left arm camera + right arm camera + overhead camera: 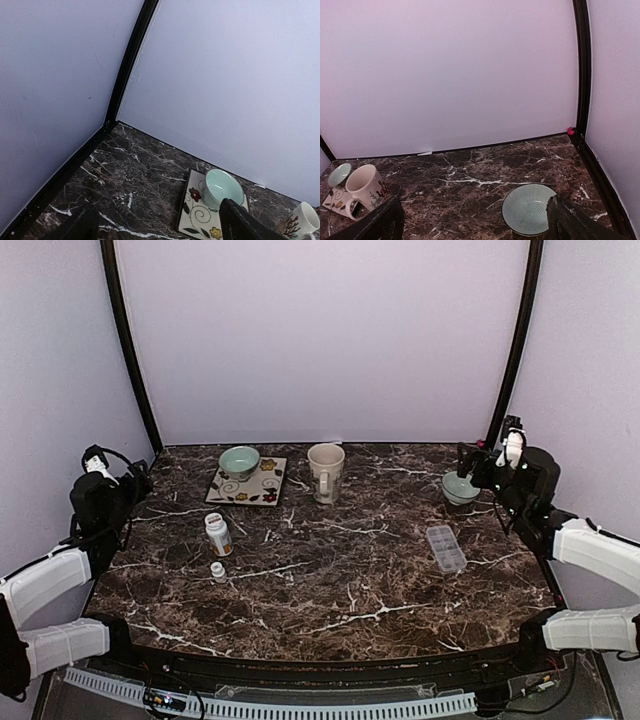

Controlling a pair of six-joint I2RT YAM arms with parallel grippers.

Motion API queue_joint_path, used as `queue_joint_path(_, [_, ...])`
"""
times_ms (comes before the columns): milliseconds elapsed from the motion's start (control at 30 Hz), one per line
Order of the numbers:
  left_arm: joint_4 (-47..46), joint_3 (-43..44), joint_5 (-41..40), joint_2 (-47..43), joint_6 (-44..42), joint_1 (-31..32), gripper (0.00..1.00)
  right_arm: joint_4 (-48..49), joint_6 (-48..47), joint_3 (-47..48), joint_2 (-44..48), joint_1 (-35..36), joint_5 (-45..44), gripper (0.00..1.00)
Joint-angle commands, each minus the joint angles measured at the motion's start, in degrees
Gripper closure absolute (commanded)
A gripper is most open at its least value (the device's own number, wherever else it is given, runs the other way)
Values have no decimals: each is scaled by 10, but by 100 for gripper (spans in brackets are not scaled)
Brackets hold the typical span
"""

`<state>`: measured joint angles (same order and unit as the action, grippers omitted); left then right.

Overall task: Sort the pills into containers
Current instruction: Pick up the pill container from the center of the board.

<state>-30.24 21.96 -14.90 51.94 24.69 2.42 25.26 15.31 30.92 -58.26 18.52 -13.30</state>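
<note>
Clear plastic, rectangular and cut into little compartments, the pill-organizer tray [446, 548] lies flat on the white-veined dark marble table [350, 585], right of centre. My left gripper [160, 227] and right gripper [477, 225] gape wide, holding nothing.

Cream mug [326, 472], bowl [239, 461] on floral plate [270, 488]

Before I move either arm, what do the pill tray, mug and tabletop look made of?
Pill tray: probably clear plastic; the dark top shows through its compartments. Mug: likely glazed ceramic, smooth cream with thick walls. Tabletop: dark brown with white veins like polished marble; real stone or printed laminate, I cannot tell.
</note>
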Motion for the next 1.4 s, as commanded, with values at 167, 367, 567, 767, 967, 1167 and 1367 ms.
queue_joint_path(167, [79, 50, 44, -45, -58, 57, 18, 217, 27, 56, -92, 11, 143, 0])
queue_joint_path(367, [190, 130, -145, -2, -157, 238, 17, -14, 3, 150, -128, 48, 30, 1])
queue_joint_path(567, [253, 143, -207, 30, -116, 322, 17, -197, 36, 100, -60, 117, -198, 5])
queue_joint_path(767, [301, 160, -237, 39, -71, 416, 17, -367, 125, 89, -48, 175, -246, 8])
queue_joint_path(967, [345, 231, -244, 111, -55, 495, 14, -482, 180, 103, -79, 188, -215, 7])
queue_joint_path(1167, [362, 313, -229, 232, -60, 546, 13, -515, 182, 101, -111, 187, -169, 6])
queue_joint_path(1367, [343, 348, -173, 298, -51, 552, 13, -513, 171, 110, -173, 184, -108, 5])
